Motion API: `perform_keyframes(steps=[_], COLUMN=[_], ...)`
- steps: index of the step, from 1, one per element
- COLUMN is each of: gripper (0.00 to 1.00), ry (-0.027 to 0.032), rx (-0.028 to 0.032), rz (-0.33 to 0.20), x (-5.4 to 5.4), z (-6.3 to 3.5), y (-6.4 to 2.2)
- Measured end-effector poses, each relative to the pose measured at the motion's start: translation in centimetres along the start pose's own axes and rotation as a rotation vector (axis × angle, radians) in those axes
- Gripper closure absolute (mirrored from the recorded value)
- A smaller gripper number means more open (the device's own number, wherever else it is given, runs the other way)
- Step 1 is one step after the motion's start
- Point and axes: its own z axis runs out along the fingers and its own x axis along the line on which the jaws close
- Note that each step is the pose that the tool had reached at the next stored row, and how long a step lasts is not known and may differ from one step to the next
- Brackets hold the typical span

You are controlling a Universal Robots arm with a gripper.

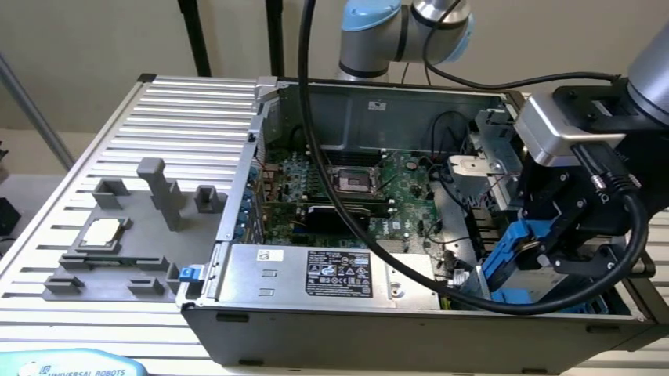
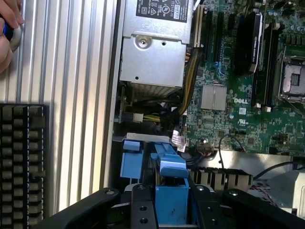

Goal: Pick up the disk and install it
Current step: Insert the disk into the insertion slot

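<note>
The disk (image 1: pixel 515 252) hangs on edge at the exterior view's right end of the open computer case (image 1: pixel 262 141), its blue rail and a strip of silver body showing under the black fingers. My gripper (image 1: pixel 552 249) is shut on it from above, down at the drive bay by the case's front corner. In the wrist view, the disk's blue rail (image 2: pixel 171 183) sits clamped in my gripper (image 2: pixel 172 212), with black fingers (image 2: pixel 143 207) on either side. A second blue carrier (image 2: pixel 131 160) sits in the bay just beside it.
A silver power supply (image 1: pixel 334 274) with a black label lies next to the bay, and the green motherboard (image 1: pixel 356 188) fills the case floor. A grey fixture (image 1: pixel 157 196) holds a small silver chip (image 1: pixel 99 233). A hand (image 2: pixel 7 28) and a black grid (image 2: pixel 21 157) lie outside the case.
</note>
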Motion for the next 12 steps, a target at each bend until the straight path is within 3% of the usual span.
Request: perform_keyframes(steps=[12], gripper=[0.67], ry=[0.0004], rx=[-0.0071], rz=[-0.014], x=[0.1], z=[1.22], y=[-0.06])
